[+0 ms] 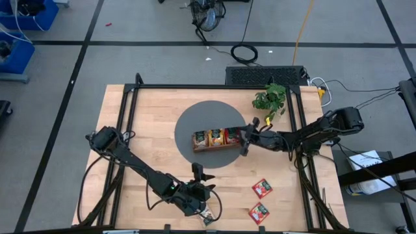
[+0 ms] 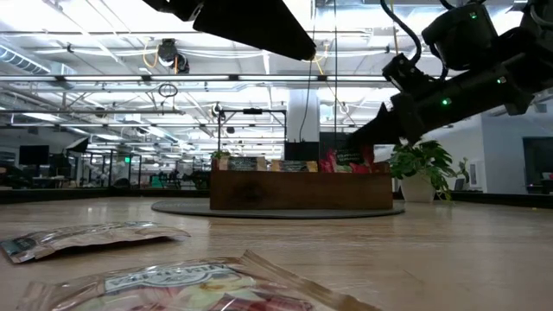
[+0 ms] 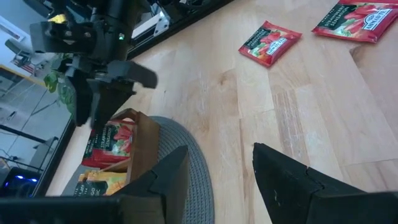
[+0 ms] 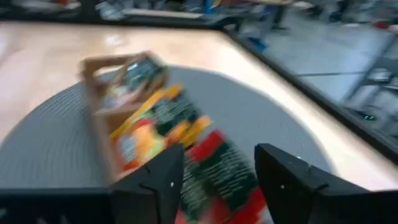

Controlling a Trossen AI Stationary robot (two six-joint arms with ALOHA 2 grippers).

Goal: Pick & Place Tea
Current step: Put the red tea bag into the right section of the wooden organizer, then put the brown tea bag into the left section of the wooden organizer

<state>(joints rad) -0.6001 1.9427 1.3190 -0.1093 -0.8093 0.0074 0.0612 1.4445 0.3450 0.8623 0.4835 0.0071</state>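
text: none legible | tea packets (image 3: pixel 269 43): label print unreadable

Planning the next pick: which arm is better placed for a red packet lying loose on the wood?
Probably left: the left gripper hangs open near the red packets, while the right gripper is at the tray.

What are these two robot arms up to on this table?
They are sorting tea packets into a wooden tray on a grey mat. The right gripper hangs open over the tray's end compartment, which holds red packets. Two more red packets lie on the table. The left gripper waits open at the near edge.
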